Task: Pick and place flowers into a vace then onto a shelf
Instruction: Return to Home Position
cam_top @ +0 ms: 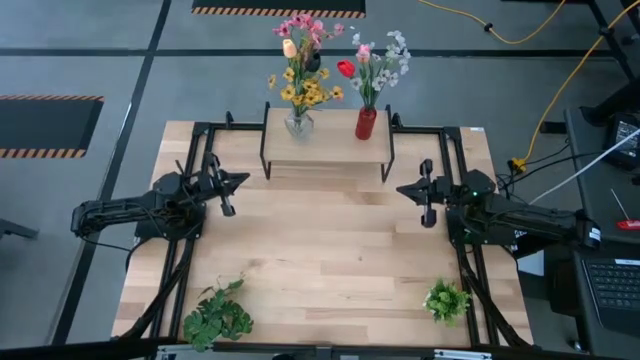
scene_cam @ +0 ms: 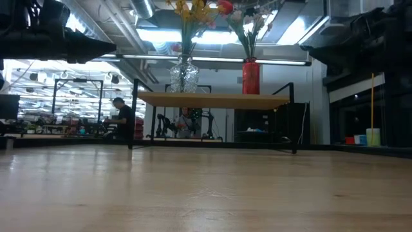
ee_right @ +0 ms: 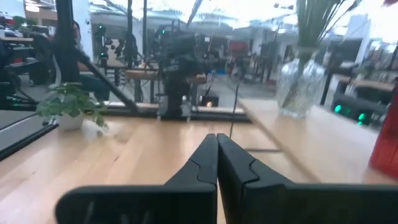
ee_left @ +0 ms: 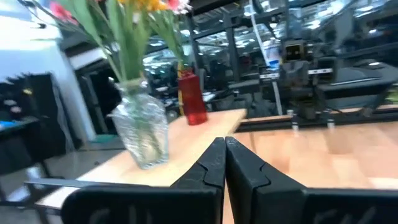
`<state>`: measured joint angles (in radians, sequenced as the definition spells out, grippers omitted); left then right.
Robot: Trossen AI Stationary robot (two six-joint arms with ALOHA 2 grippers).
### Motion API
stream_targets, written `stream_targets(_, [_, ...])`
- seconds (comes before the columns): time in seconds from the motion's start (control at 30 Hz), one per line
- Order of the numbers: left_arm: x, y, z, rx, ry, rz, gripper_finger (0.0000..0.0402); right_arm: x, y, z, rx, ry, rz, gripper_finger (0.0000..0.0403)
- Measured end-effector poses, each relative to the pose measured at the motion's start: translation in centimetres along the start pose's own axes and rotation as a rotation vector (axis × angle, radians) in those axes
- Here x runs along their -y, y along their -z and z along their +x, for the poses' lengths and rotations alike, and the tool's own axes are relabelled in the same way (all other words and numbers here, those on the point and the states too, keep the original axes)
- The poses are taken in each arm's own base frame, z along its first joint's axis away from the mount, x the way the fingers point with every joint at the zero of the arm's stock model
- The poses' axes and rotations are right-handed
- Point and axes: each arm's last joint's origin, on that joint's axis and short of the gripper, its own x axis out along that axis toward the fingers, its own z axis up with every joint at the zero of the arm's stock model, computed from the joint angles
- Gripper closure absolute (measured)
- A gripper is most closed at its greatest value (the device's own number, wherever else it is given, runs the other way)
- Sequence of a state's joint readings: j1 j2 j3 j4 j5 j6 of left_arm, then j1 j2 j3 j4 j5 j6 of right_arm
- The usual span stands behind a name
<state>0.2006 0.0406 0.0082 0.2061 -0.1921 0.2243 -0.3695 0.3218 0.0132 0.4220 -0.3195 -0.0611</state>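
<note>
Got the flowers [cam_top: 303,92] in the clear vase [cam_top: 298,123] and red vase [cam_top: 366,124], up on the shelf [cam_top: 330,150]. Seeing left gripper [cam_top: 240,181] and right gripper [cam_top: 403,187] clenched empty near its front corners. Could topple those top-heavy vases by clipping a shelf leg while pulling back.

The shelf [cam_top: 327,150] at the far edge of the table [cam_top: 330,250] carries a clear vase [cam_top: 298,123] and a red vase [cam_top: 366,124], both holding flowers [cam_top: 305,60]. The left gripper [cam_top: 240,181] and the right gripper [cam_top: 403,187] hang at the sides, pointing inward. Two plants [cam_top: 218,315] stand near the front corners.
</note>
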Motion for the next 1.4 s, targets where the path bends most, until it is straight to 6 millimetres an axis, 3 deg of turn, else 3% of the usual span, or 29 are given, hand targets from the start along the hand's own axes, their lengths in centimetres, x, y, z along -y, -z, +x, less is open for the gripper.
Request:
stream_targets(0.2, [0.33, 0.40, -0.01, -0.031, 0.088, -0.039, 0.0400, -0.14, 0.94, -0.01, -0.079, -0.029, 0.084, 0.0401])
stream_targets(0.57, [0.22, 0.55, -0.01, -0.055, 0.039, -0.123, 0.0400, -0.13, 0.87, 0.02, -0.072, -0.027, 0.106, 0.0399])
stream_targets(1.4, [0.25, 0.71, -0.02, -0.071, 0.041, -0.119, 0.0395, -0.12, 0.89, 0.01, -0.073, -0.026, 0.106, 0.0382])
